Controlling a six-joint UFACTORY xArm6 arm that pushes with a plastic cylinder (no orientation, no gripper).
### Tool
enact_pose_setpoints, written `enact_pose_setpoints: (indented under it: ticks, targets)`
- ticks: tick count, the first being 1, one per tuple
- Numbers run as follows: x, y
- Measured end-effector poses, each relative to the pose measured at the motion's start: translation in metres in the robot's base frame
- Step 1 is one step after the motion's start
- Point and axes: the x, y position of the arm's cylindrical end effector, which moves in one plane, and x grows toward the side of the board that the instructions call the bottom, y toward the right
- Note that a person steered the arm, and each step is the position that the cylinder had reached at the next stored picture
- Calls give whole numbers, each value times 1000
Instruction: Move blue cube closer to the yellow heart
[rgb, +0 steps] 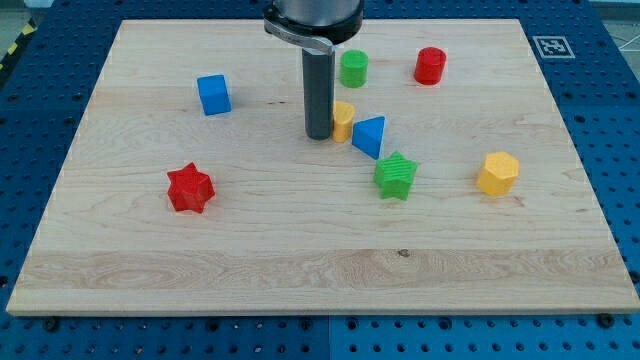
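Blue cube (213, 95) — well left of my tip (319, 135) beside yellow heart (343, 121).

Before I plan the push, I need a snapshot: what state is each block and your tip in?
my tip: down on the board, against the yellow heart's left side
yellow heart: partly hidden behind the rod
blue cube: flat, alone, left of my tip
blue triangle: beside the heart
green star: flat
red star: flat
green cylinder: upright
red cylinder: upright
yellow hexagon: flat

My rod (319, 90) partly hides the yellow heart (344, 121).
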Motion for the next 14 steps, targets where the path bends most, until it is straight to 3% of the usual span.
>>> enact_pose_setpoints:
  ticks: [1, 2, 3, 4, 5, 7, 8, 10, 11, 12, 14]
  targets:
    - [-1, -27]
    - [-1, -96]
    - [-12, -163]
    - [-38, -184]
    - [-52, -172]
    - [-52, -70]
    - [-52, -50]
    - [-79, -104]
    - [-112, -91]
    - [-119, -57]
    - [-100, -27]
